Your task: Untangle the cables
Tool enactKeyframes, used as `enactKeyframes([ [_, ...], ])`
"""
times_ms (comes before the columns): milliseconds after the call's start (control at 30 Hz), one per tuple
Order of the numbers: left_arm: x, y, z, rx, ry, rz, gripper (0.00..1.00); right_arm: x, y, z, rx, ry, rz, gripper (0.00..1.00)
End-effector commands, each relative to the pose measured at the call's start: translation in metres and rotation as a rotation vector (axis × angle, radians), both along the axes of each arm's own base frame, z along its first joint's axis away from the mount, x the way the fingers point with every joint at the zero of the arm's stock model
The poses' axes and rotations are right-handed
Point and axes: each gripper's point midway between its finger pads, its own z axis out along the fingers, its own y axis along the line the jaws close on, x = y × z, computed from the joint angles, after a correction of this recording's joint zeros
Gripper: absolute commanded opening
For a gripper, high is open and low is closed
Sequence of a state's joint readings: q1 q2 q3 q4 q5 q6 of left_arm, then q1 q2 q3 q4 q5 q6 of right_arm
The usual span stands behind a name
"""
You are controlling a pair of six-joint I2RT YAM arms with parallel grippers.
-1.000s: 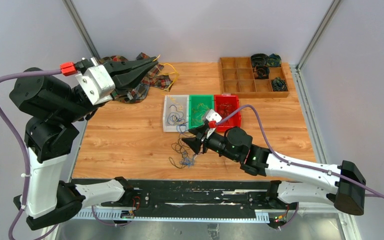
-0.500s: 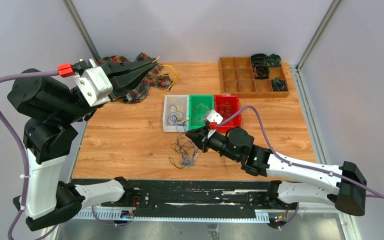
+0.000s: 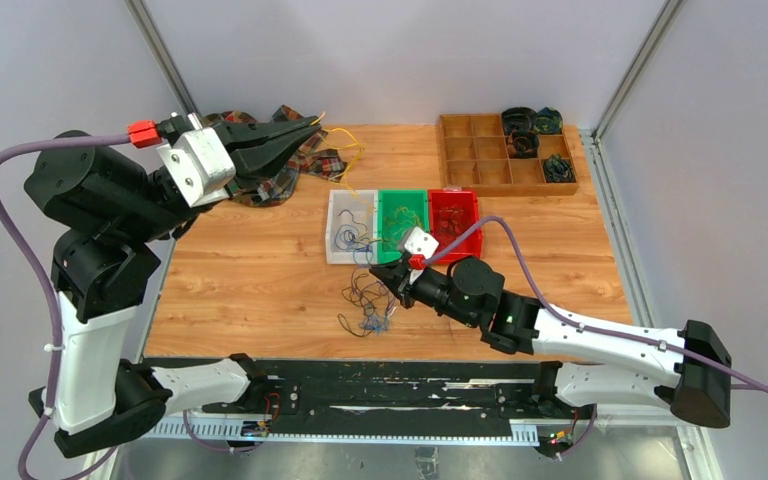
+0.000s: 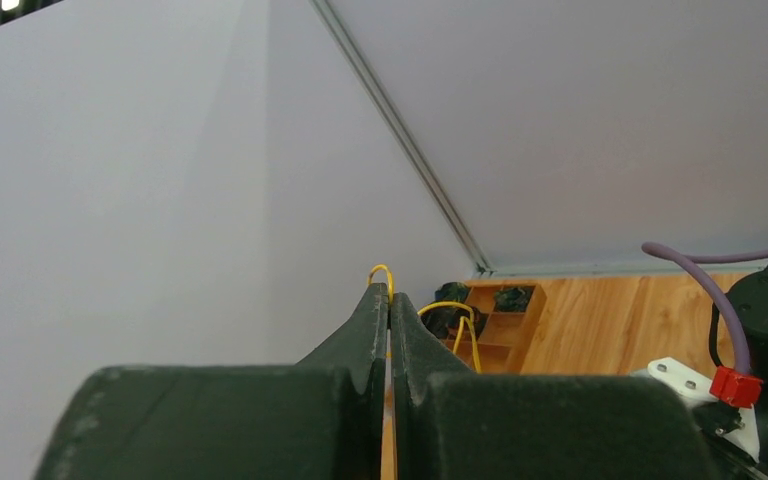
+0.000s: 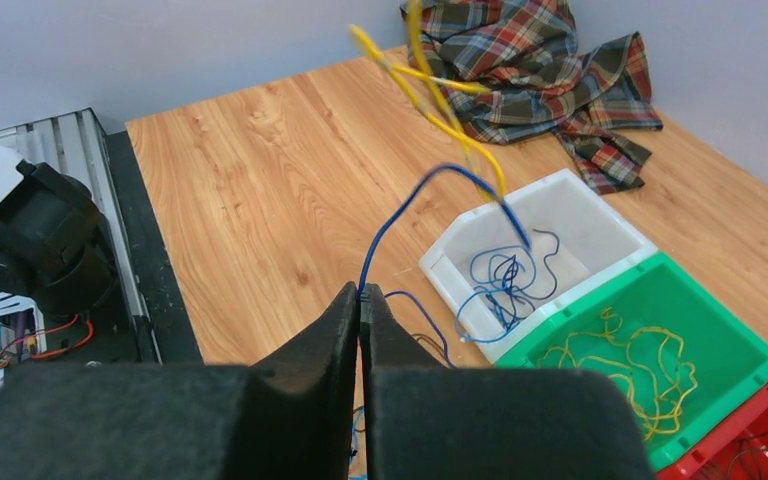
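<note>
My left gripper (image 3: 312,124) is raised high at the back left, shut on a yellow cable (image 3: 346,152) that hangs down toward the white bin; the wire loops over the fingertips in the left wrist view (image 4: 384,272). My right gripper (image 3: 375,274) is well above the table, shut on a blue cable (image 5: 400,215) that arcs up to the yellow cable (image 5: 440,110). A tangle of blue and dark cables (image 3: 365,305) lies on the table just left of the right gripper.
White bin (image 3: 335,240) with blue wires, green bin (image 3: 401,199) with yellow wires and red bin (image 3: 471,206) stand mid-table. A plaid cloth (image 3: 260,180) lies at the back left. A wooden compartment tray (image 3: 480,160) with dark coils is at the back right.
The right gripper has closed on the blue cable. The left gripper has stayed in place, still holding the yellow cable aloft.
</note>
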State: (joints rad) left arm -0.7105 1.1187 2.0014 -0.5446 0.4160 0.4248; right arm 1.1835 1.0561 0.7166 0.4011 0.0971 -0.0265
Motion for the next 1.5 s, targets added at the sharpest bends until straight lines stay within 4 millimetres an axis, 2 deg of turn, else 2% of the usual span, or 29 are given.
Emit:
enactKeyframes([
  [0, -0.007, 0.002, 0.009, -0.021, -0.011, -0.018, 0.00, -0.004, 0.008, 0.024, 0.022, -0.053, 0.030, 0.01],
  [267, -0.006, 0.004, 0.016, -0.025, -0.034, -0.002, 0.00, -0.005, 0.004, -0.003, 0.005, -0.013, 0.022, 0.01],
  [333, -0.003, 0.004, 0.019, -0.026, -0.043, 0.011, 0.00, -0.004, 0.000, -0.015, -0.011, 0.005, 0.002, 0.01],
  [467, 0.008, 0.005, 0.025, -0.028, -0.076, 0.060, 0.00, -0.003, -0.014, -0.055, -0.049, 0.076, -0.050, 0.01],
  [700, 0.028, 0.004, 0.033, -0.031, -0.114, 0.135, 0.00, 0.005, -0.060, -0.138, -0.118, 0.201, -0.239, 0.01],
  [800, 0.036, -0.003, 0.029, -0.027, -0.097, 0.135, 0.00, 0.005, -0.073, -0.157, -0.122, 0.246, -0.289, 0.01],
  [900, 0.043, -0.015, 0.015, -0.010, -0.042, 0.102, 0.00, 0.004, -0.083, -0.163, -0.107, 0.281, -0.328, 0.01],
  [967, 0.050, -0.026, -0.003, 0.011, 0.015, 0.082, 0.00, 0.008, -0.094, -0.162, -0.088, 0.291, -0.388, 0.01],
  [1100, 0.070, -0.043, -0.042, 0.063, 0.091, 0.080, 0.00, 0.019, -0.127, -0.155, -0.019, 0.310, -0.549, 0.01],
  [1200, 0.085, -0.057, -0.072, 0.101, 0.131, 0.079, 0.00, 0.022, -0.141, -0.142, 0.058, 0.313, -0.605, 0.01],
  [1367, 0.119, -0.078, -0.125, 0.201, 0.188, 0.115, 0.00, 0.022, -0.163, -0.134, 0.094, 0.348, -0.687, 0.10],
  [1467, 0.143, -0.088, -0.163, 0.281, 0.213, 0.160, 0.00, 0.020, -0.167, -0.131, 0.084, 0.359, -0.693, 0.16],
])
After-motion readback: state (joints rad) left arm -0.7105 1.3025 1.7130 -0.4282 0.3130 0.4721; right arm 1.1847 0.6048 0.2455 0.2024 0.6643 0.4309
